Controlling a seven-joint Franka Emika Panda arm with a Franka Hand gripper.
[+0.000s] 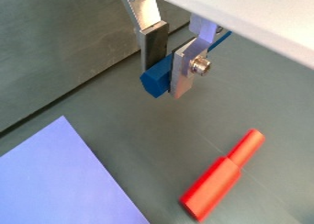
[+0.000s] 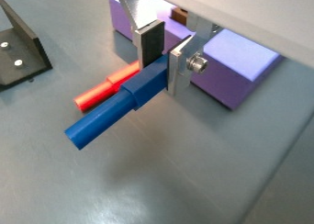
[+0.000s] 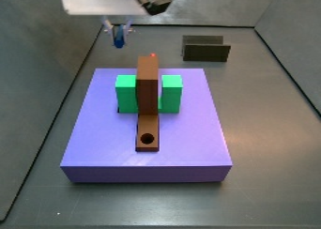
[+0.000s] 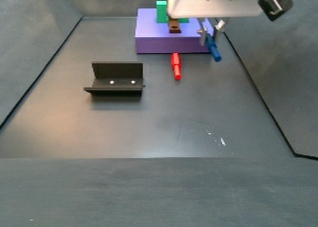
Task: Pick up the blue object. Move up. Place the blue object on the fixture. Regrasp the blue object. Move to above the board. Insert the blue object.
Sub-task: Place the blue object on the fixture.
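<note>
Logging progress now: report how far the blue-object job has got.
Done: the gripper is shut on the blue object, held clear of the floor beside the lilac slab. In hand: carrying it in the air. Left: the fixture stands empty, so placing it there, regrasping, moving above the board and inserting into its hole all remain.

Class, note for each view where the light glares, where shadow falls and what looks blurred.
In a wrist view the hand gripping the blue object looks sharp, with pale glare on the floor below. In a side view the arm housing is blown out white, and the lilac slab is evenly lit.
</note>
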